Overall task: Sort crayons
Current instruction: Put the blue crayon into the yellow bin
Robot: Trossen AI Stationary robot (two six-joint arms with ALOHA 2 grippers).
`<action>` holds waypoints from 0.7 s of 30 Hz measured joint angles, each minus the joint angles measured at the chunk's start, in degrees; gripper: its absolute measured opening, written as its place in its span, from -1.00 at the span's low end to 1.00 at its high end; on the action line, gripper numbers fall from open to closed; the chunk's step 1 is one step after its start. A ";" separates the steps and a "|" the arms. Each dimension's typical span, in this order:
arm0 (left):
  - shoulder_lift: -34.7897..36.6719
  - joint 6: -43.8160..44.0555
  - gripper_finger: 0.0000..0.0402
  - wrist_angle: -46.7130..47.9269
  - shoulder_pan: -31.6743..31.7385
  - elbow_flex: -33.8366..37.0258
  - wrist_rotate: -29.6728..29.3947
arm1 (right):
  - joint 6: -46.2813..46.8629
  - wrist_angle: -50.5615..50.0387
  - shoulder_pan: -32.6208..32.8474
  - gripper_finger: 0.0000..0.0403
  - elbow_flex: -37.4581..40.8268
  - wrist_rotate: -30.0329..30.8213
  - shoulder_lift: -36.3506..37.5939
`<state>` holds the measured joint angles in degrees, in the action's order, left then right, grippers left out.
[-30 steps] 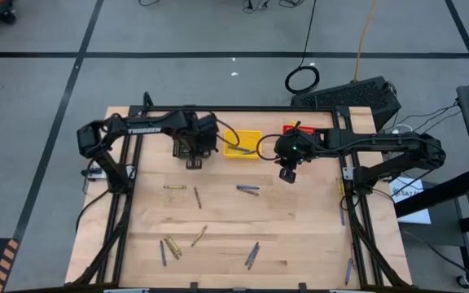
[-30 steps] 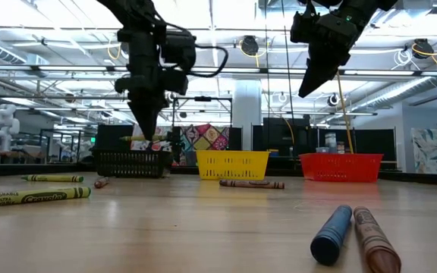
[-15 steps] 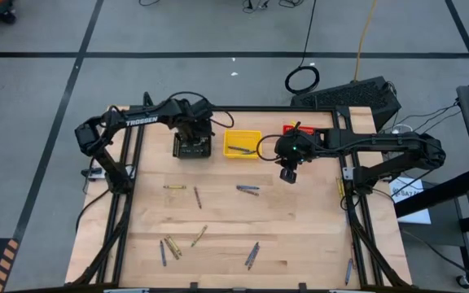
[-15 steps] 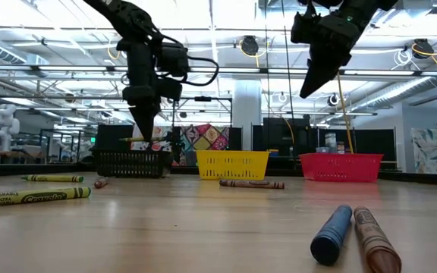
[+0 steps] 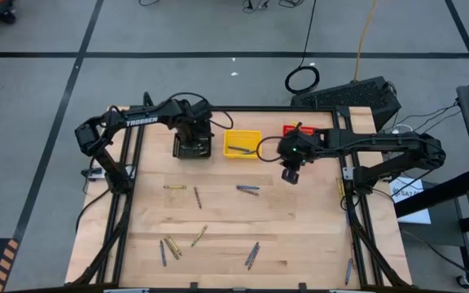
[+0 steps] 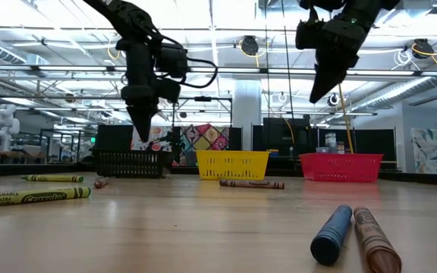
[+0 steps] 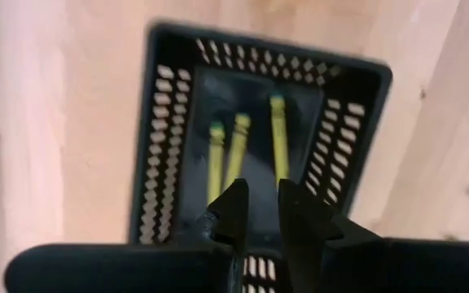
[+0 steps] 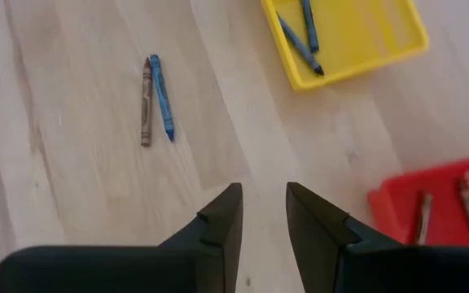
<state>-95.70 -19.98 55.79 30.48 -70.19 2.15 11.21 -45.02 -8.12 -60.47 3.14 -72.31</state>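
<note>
Pale wood of the table (image 5: 300, 220) is carrying most of the unsorted crayons (image 5: 247, 189) in the high view: a pair at centre, singles toward 9 o'clock, clusters toward 6 and 7 o'clock. The left pincer (image 5: 194, 140) is hanging over the black basket (image 5: 192, 147) at 11 o'clock; the right pincer (image 5: 290, 172) is hovering toward 1 o'clock, between the yellow basket (image 5: 242, 144) and red basket (image 5: 293, 130).

In the low view, olive-yellow, blue and brownish-red sticks are lying loose in the foreground.

The left wrist view is showing three olive-yellow crayons (image 7: 236, 155) in the black basket, the fingers slightly spread and pinching nothing.

The right wrist view is showing two blue crayons (image 8: 300, 37) in the yellow basket, brownish-red ones (image 8: 422, 218) in the red, fingers spread and empty. By my judgement, sorting is about a third done.
</note>
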 joint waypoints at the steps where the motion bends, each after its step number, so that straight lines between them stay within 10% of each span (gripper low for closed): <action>1: 0.00 0.17 -0.69 0.98 -0.26 0.00 0.04 | 1.14 -1.03 0.00 -0.58 0.00 0.00 0.00; 21: 11.44 12.20 -0.68 15.29 -14.53 0.00 0.57 | 26.64 -17.09 9.82 -0.58 0.00 -6.06 0.00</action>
<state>-84.26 -7.78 71.08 15.95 -70.19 2.72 37.85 -62.11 1.70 -60.47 -2.92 -72.31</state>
